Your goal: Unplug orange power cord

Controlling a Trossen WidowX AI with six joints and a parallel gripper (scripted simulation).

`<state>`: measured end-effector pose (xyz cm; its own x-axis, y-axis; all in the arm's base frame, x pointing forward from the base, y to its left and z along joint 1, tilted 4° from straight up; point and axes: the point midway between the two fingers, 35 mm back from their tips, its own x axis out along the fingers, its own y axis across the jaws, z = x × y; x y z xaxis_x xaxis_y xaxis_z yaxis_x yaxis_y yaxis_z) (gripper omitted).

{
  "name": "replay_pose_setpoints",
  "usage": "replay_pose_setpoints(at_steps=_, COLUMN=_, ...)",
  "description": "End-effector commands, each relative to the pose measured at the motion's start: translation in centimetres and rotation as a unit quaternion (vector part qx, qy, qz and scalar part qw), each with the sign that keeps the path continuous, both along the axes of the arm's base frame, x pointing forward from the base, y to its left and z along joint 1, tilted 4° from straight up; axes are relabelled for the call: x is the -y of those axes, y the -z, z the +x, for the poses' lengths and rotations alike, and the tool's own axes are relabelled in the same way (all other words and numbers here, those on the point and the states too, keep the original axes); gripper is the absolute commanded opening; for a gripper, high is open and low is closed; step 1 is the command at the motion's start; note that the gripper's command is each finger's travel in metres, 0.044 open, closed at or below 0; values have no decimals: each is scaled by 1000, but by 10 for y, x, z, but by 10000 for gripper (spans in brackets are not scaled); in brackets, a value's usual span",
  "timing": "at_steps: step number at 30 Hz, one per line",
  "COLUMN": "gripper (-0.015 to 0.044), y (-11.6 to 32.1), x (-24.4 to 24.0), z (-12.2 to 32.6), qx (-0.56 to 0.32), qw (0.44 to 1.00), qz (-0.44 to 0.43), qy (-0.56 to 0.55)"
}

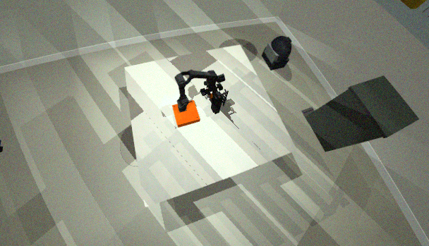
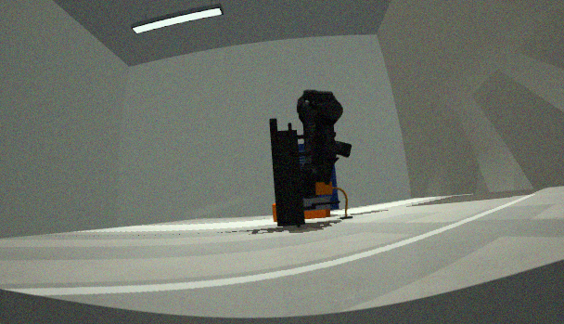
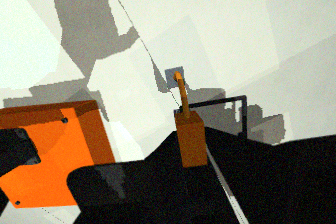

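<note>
My gripper [image 2: 323, 186] [image 3: 190, 133] is not shut on the orange plug [image 2: 324, 189] [image 3: 192, 140], which stands beyond the dark fingers in the wrist view. The orange cord [image 2: 346, 201] [image 3: 183, 94] leaves the plug and bends down to a small plate [image 3: 170, 79] on the table. A tall dark upright body [image 2: 288, 180] stands beside the gripper in the exterior view. I cannot clearly make out the power strip among the dark shapes, or whether the plug still touches it.
The orange slab [image 1: 188, 116] [image 2: 315, 213] [image 3: 59, 172] lies at the arm's base. A thin black frame [image 3: 245, 117] stands close to the plug. A blue object [image 2: 335, 191] shows behind the arm. A dark box [image 1: 363, 108] and a black rounded object [image 1: 279, 51] are beyond the table.
</note>
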<state>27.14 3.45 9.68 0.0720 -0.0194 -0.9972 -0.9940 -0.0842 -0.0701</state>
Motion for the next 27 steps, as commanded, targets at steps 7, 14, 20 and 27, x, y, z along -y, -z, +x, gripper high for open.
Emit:
replay_pose_setpoints(at_steps=7, gripper=0, y=-2, x=-41, z=-5, qx=-4, qw=999, qz=37, qy=-20)
replay_pose_setpoints(at_steps=14, gripper=53, y=-2, x=-39, z=-7, qx=-6, qw=999, qz=36, qy=-16)
replay_pose_setpoints(at_steps=20, gripper=160, y=-2, x=-39, z=-7, qx=-6, qw=999, qz=36, qy=-16)
replay_pose_setpoints(at_steps=27, gripper=160, y=-2, x=-39, z=-7, qx=-6, qw=999, qz=36, qy=-16)
